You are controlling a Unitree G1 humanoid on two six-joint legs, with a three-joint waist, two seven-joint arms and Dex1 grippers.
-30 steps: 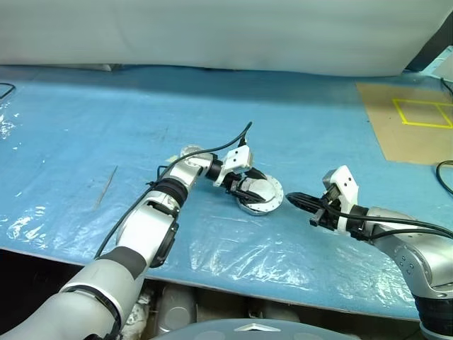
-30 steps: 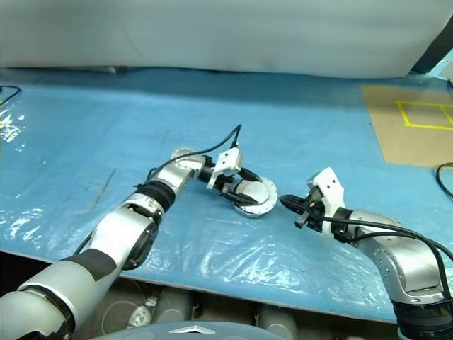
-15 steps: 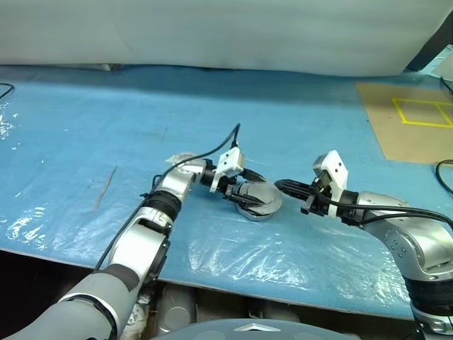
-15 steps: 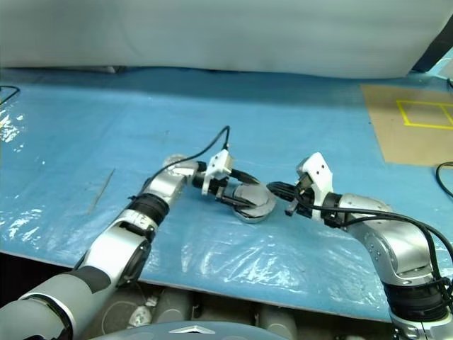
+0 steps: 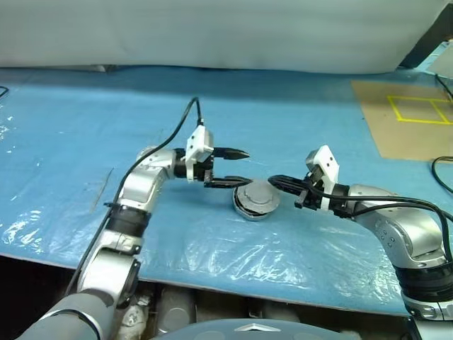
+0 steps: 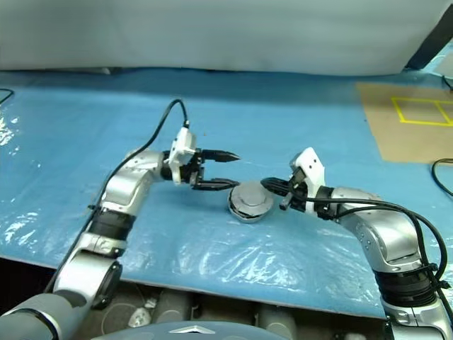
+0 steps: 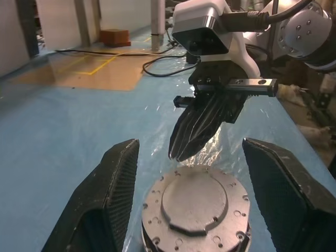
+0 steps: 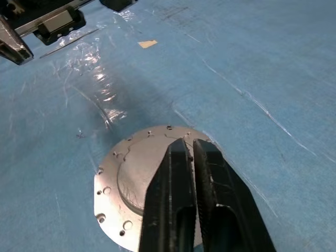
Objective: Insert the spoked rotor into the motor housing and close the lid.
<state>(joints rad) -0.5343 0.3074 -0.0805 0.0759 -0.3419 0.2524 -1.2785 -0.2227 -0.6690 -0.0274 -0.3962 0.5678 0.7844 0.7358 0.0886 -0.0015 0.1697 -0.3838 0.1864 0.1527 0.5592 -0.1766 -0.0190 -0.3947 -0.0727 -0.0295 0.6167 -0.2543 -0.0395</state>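
Note:
The motor housing stands on the blue table cover as a short silver can, with its round flanged lid lying tilted on top. The spoked rotor is hidden. To the left of the housing and slightly above it, my left gripper is open and empty, its two fingers spread less wide than the can. From the right, my right gripper reaches in with its fingers almost together and nothing between them. Its tips hover over the lid's right edge.
A brown board with a yellow tape square lies at the back right. A thin rod rests on the cover at the left. Crinkled clear film covers the front of the table near its edge.
My left gripper has drawn back from the housing, up and to the left, staying open. My right gripper has moved left until its tips are over the lid.

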